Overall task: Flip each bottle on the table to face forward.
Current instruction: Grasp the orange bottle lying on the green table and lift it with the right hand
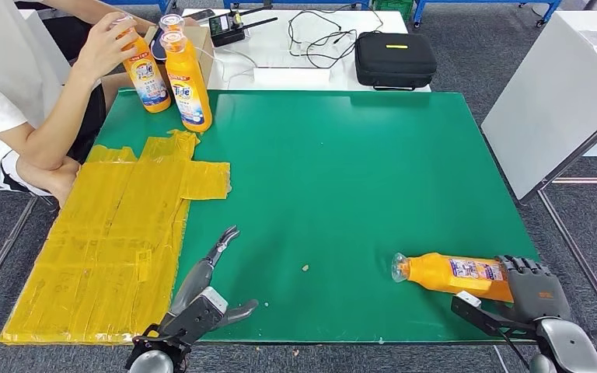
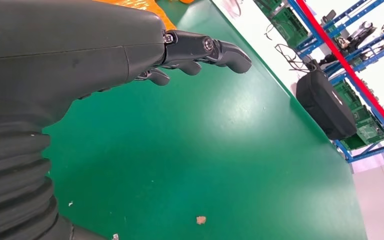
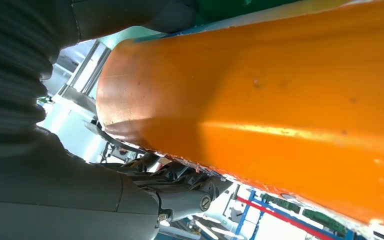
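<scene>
Four orange plastic detergent bottles are before you. One lies on its side [image 1: 452, 274] at the near right corner of the green-topped table [image 1: 357, 179], clear cap pointing away from your right hand [image 1: 535, 289], whose fingers wrap its base end. Your left hand [image 1: 206, 291] hovers released near the table's front edge, fingers spread, just beside a patch of yellow tape [image 1: 116, 233]. Far beyond it, three upright bottles [image 1: 188, 78] stand together, a person's hand [image 1: 109, 45] on one.

Orange detergent bottles [image 1: 187, 81] with clear caps and blue-white labels; green desk [image 1: 342, 194]; yellow tape patch [image 1: 116, 241]; black case [image 1: 395, 59].
</scene>
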`<state>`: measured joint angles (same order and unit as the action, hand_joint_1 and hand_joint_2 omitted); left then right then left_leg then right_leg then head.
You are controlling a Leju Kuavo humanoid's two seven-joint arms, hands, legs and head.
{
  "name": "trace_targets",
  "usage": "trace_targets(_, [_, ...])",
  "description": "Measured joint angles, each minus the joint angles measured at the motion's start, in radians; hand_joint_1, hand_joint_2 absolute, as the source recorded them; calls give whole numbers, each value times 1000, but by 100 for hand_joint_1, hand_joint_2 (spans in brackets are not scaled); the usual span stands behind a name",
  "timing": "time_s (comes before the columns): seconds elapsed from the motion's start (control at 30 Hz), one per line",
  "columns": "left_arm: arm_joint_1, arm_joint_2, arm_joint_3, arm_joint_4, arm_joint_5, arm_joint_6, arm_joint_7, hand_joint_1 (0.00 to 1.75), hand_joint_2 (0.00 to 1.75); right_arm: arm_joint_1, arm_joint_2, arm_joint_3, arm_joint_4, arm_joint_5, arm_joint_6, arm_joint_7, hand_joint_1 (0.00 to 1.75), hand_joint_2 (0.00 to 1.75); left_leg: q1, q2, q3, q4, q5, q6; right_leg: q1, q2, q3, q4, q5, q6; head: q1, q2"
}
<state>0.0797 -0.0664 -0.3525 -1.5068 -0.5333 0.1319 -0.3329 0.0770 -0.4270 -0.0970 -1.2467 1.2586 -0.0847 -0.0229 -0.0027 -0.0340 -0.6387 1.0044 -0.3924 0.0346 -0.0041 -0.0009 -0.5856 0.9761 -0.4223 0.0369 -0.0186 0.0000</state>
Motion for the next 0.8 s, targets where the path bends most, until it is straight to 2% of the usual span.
trace_targets(0.3, [0,0,0,0,0,4,0,0,175,-12,14,18,5,16,-25,6,175,175,0,1,0,0,0,0,0,0,8,0,1,0,0,0])
trace_targets(0.47, [2,0,0,-1,6,5,-1,0,175,-14,38,18,7,-44,-87,-29,175,175,0,1,1,0,0,0,0,0,8,0,1,0,0,0])
trace_targets(0.7, [7,0,-1,-10,26,3,-2,0,175,-7,153,0,-49,-108,-296,-56,175,175,0,3,0,0,1,-1,0,2,7,1,1,-1,-1,0])
trace_targets(0.8, [7,0,-5,-10,28,2,-2,0,175,-10,189,-8,-70,-99,-340,-45,175,175,0,1,-1,0,1,-2,0,2,7,1,1,-1,0,0])
